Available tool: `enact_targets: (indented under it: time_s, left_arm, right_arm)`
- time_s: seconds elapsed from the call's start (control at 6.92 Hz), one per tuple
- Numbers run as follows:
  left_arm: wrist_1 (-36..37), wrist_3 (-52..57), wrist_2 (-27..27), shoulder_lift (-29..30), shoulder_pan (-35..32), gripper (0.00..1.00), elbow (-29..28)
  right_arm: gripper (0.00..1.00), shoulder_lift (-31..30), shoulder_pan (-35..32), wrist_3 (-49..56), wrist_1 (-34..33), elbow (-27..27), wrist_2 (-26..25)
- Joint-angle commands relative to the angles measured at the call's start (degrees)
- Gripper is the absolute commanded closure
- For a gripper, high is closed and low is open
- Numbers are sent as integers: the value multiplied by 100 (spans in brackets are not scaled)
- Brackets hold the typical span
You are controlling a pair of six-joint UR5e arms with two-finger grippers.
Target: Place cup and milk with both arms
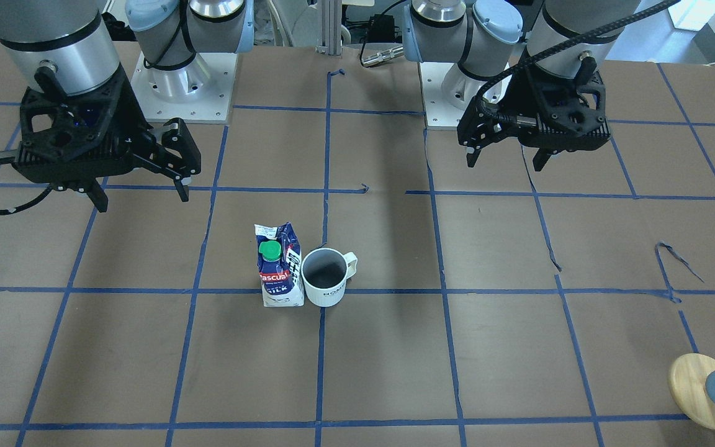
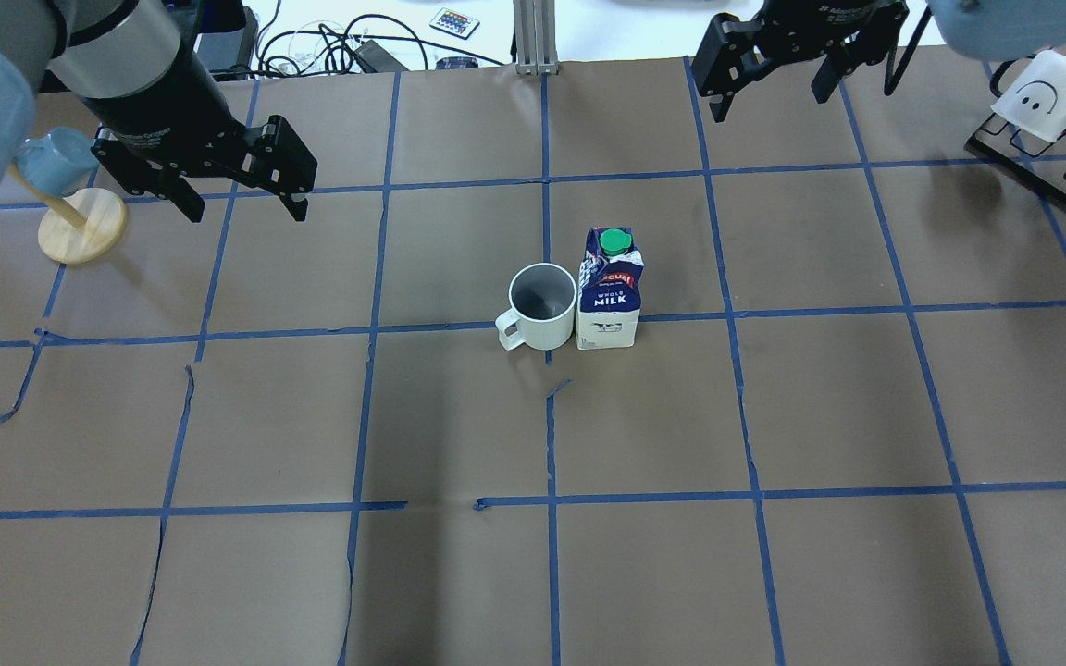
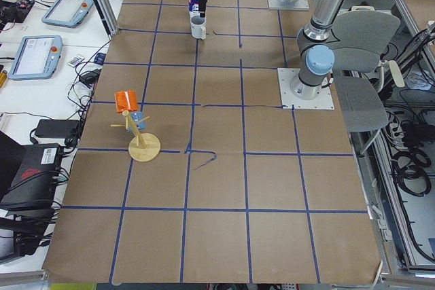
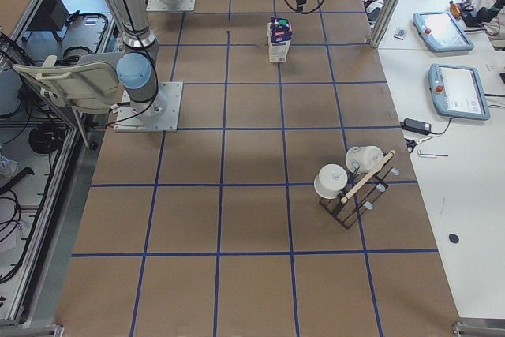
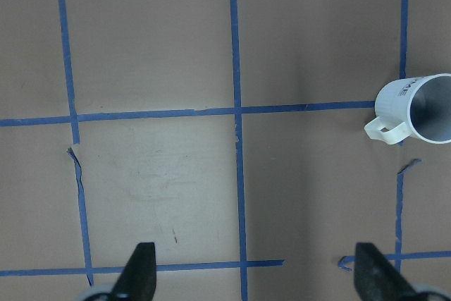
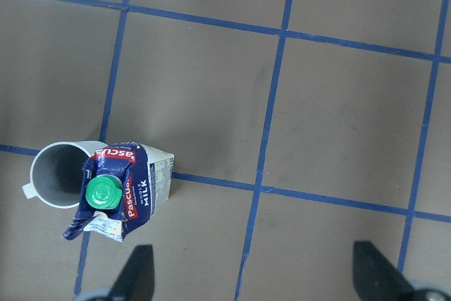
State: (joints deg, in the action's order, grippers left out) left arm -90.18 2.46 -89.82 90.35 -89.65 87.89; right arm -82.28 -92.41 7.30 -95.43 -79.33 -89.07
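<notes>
The white cup (image 2: 542, 305) with a dark inside stands upright mid-table, its handle toward the robot's left. The milk (image 2: 610, 291), dark blue and white with a green cap, stands upright against the cup's other side. Both also show in the front view, cup (image 1: 326, 276) and milk (image 1: 281, 267). My left gripper (image 2: 244, 211) hangs open and empty, well to the left of the cup; its wrist view shows the cup (image 5: 416, 107) at the right edge. My right gripper (image 2: 767, 104) hangs open and empty, beyond the milk to the right; its wrist view shows the milk (image 6: 120, 192).
A wooden peg stand (image 2: 80, 227) with a blue-grey cup stands at the far left, close to the left arm. A black rack (image 2: 1042, 139) with white cups stands at the far right. Blue tape lines grid the brown table (image 2: 459, 573).
</notes>
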Motion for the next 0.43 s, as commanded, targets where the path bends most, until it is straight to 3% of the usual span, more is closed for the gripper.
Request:
enact_targets:
  time_s: [0.0,0.29]
  left_arm:
    - [0,0,0,0,0,0,0]
    - [0,0,0,0,0,0,0]
  right_arm:
    - [0,-112,39,43,-195,-214,4]
    - [0,-121,48,44,-195,-303,22]
